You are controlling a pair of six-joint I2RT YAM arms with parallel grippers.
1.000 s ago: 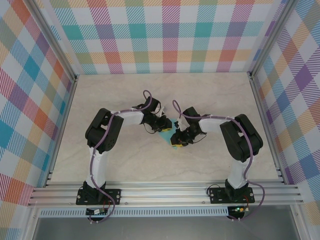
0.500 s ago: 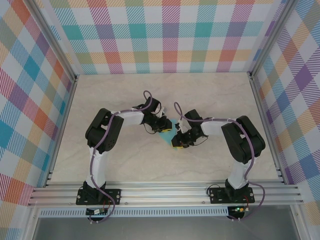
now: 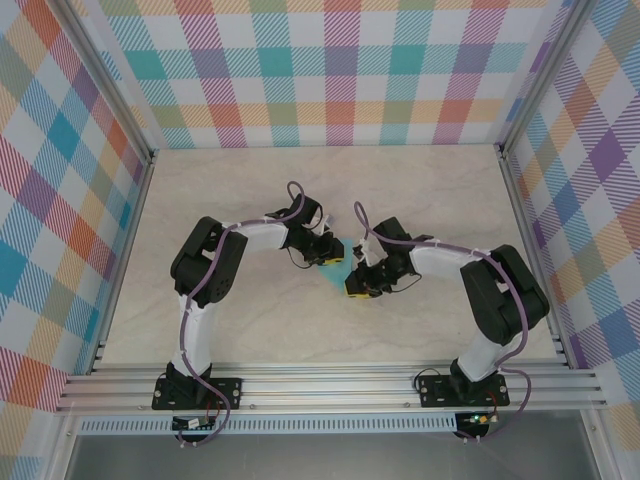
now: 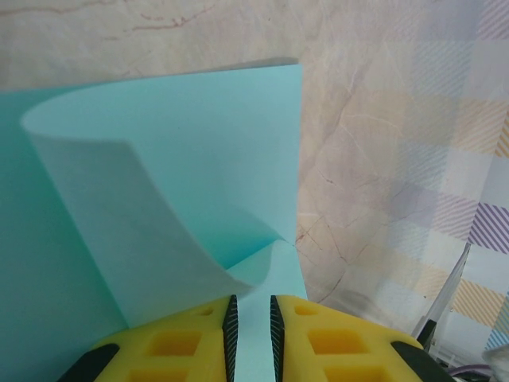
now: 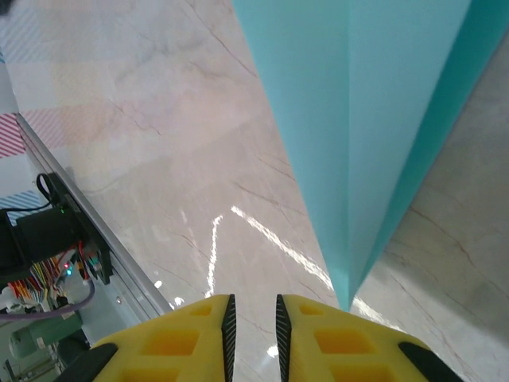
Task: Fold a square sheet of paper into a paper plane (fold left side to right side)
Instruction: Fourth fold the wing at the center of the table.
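Both hands are folding the square sheet of paper [image 4: 183,159] mid-worktop [image 3: 250,330]: left hand [image 4: 250,334] is holding it down; right hand [image 5: 253,334], nearly clenched, is seemingly grasping nothing. Next, flattening the crease.

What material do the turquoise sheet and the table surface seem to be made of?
The turquoise sheet: thin matte paper, judging by its soft curl and sharp crease. The table surface: probably glossy marble-look laminate or stone, with beige veining and bright reflections; which of the two cannot be told.

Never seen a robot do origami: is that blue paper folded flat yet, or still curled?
Still curled: the square sheet of paper bends over in a soft loop with no flat crease, its edge beyond the left gripper fingers.
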